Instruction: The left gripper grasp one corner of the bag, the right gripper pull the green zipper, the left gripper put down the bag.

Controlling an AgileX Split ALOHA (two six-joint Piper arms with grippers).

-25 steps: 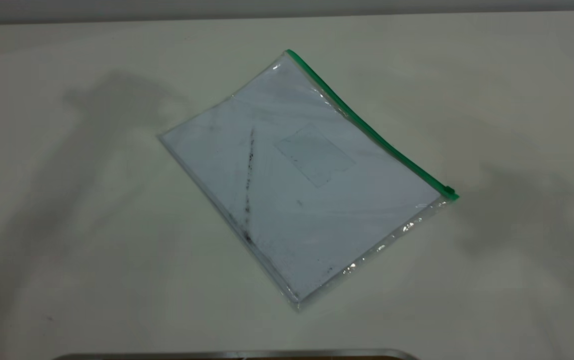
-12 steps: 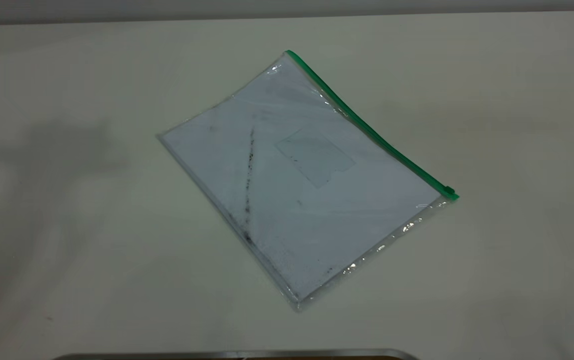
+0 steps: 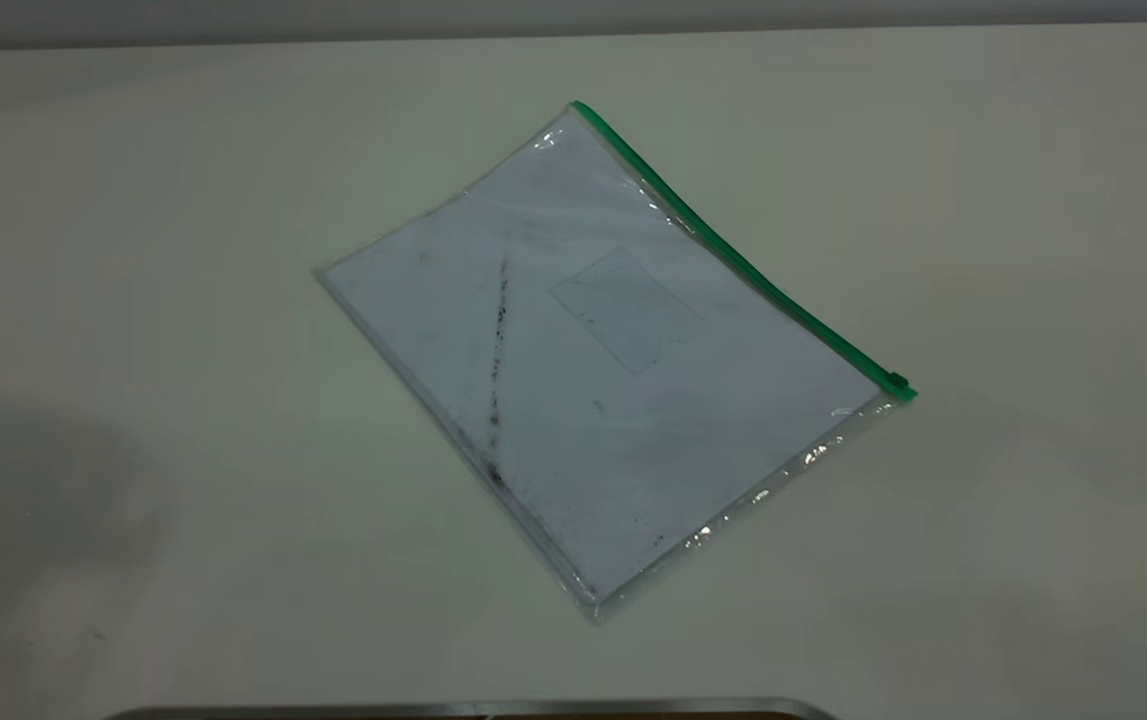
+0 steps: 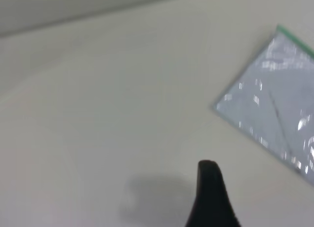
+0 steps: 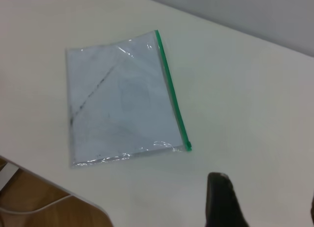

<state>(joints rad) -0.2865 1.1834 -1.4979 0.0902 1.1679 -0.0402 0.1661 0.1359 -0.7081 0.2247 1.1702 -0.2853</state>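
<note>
Shadows are sliding off the worktop (image 3: pixel 1033 200) between the earlier frames and now: the dark patch at the left is dropping toward the near left corner, the one at the right is fading out. Nothing else is shifting; the bag (image 3: pixel 593 360) is lying flat mid-worktop, same pose.

Neither arm is showing in the exterior view. My left tool (image 4: pixel 211 197) is hanging above bare worktop, well apart from the bag; only one dark finger is showing, so I cannot tell whether it is spread or pressed together. Same for my right tool (image 5: pixel 223 200), near the slider end of the green zipper (image 3: pixel 743 260).

Risks, as I am judging them: the corner (image 3: pixel 578 108) is lying flush, so my fingers may skid over slick plastic or push the bag sideways; a weak pinch would let the bag drag while the slider tab (image 3: pixel 897 381) is being pulled.

No brand, label or writing is readable; only a dark diagonal smudge (image 3: pixel 498 340).
</note>
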